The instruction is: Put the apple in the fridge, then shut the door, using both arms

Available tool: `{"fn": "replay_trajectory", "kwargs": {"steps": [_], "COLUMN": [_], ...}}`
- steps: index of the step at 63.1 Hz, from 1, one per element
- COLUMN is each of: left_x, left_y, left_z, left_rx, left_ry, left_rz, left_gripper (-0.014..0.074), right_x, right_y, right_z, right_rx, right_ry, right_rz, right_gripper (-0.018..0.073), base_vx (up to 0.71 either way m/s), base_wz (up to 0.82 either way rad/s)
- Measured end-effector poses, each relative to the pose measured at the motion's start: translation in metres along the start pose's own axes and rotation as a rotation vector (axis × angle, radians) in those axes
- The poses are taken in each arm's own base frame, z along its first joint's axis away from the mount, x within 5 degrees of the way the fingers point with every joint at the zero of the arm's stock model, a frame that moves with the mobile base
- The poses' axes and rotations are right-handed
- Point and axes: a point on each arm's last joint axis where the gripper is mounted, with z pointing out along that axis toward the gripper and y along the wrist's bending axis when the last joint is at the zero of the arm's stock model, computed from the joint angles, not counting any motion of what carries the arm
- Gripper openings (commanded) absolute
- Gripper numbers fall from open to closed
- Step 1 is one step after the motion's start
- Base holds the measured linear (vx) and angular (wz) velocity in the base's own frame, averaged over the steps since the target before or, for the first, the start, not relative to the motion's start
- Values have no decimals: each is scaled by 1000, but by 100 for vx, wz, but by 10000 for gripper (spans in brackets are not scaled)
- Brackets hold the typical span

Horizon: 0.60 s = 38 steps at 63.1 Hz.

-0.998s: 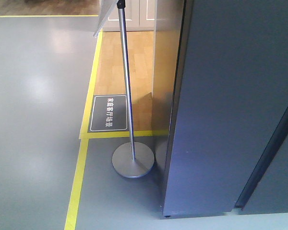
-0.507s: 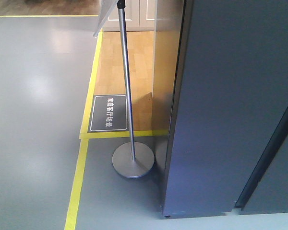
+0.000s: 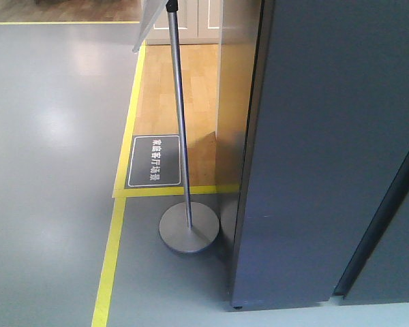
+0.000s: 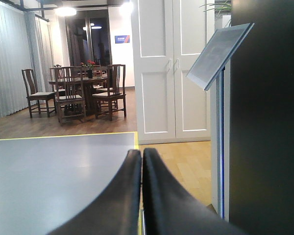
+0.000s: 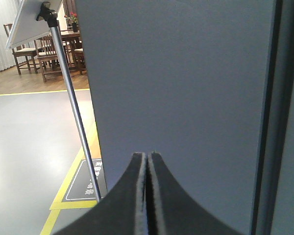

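Note:
The apple is out of view in every frame. The fridge (image 3: 327, 150) fills the right of the front view as a tall dark grey flat face, with a dark seam (image 3: 385, 204) running down its right part. I cannot tell whether the door is open or closed. In the right wrist view my right gripper (image 5: 148, 155) is shut on nothing and points straight at that grey face (image 5: 186, 73), close to it. My left gripper (image 4: 141, 152) is also shut and empty, left of the fridge's dark side (image 4: 269, 122).
A sign stand's silver pole (image 3: 180, 136) and round base (image 3: 189, 228) stand just left of the fridge. Yellow floor tape (image 3: 112, 252) borders a wooden floor patch (image 3: 191, 88). White cabinet doors (image 4: 171, 73) and a dining table with chairs (image 4: 83, 93) lie farther off.

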Motion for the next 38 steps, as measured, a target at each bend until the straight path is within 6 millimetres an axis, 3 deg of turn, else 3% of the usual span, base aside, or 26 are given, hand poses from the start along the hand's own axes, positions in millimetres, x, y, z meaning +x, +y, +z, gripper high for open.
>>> {"fn": "replay_trajectory", "kwargs": {"steps": [38], "left_x": [0], "left_y": [0], "left_z": [0], "left_rx": [0], "left_ry": [0], "left_rz": [0], "left_gripper": [-6], "right_x": [0], "right_y": [1], "right_z": [0], "right_rx": [-8], "right_ry": [2], "right_rz": [-45], "right_gripper": [-4], "base_vx": [0], "base_wz": [0]}}
